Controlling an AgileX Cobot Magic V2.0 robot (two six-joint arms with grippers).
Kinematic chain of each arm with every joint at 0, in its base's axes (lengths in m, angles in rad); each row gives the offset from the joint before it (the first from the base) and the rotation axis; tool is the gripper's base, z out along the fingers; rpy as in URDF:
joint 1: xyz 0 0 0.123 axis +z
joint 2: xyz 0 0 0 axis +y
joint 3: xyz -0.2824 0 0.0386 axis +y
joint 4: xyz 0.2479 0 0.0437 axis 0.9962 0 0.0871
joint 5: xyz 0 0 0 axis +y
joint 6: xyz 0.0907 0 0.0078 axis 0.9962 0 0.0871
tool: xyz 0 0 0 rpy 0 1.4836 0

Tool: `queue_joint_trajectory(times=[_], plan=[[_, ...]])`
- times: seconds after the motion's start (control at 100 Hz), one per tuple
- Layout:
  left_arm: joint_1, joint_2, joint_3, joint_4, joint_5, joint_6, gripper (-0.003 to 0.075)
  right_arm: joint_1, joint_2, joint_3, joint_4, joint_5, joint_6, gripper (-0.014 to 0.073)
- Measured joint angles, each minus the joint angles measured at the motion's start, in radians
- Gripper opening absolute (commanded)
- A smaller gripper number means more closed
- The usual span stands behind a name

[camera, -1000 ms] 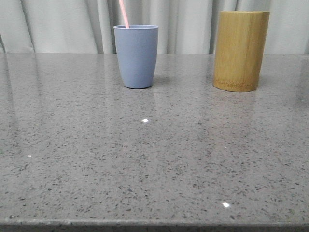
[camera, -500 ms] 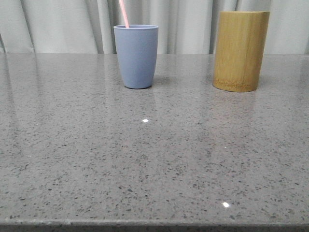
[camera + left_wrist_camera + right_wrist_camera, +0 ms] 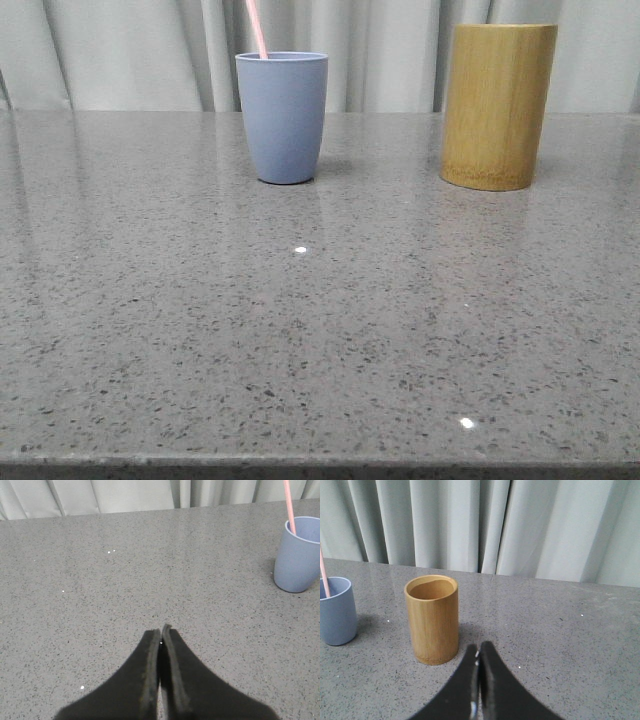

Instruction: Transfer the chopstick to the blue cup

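Note:
The blue cup point(image 3: 283, 118) stands upright at the back middle of the grey table, with a pale pink chopstick point(image 3: 257, 28) standing in it, only its upper end showing. The cup point(image 3: 298, 555) and chopstick point(image 3: 289, 506) also show in the left wrist view, and the cup point(image 3: 336, 611) and chopstick point(image 3: 324, 575) in the right wrist view. My left gripper point(image 3: 160, 631) is shut and empty, well back from the cup. My right gripper point(image 3: 479, 650) is shut and empty, near the bamboo cylinder. Neither gripper shows in the front view.
A taller yellow-brown bamboo cylinder point(image 3: 498, 106) stands upright at the back right; the right wrist view point(image 3: 432, 619) shows its inside with nothing sticking out. Pale curtains hang behind the table's far edge. The table's front edge runs along the bottom of the front view.

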Motion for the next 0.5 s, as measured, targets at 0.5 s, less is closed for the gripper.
queue_joint_trajectory(times=[0.5], plan=[[0.0, -0.034, 0.019, 0.002, -0.019, -0.001, -0.0019, 0.0, -0.098, 0.052, 0.0, 0.0, 0.0, -0.0065]])
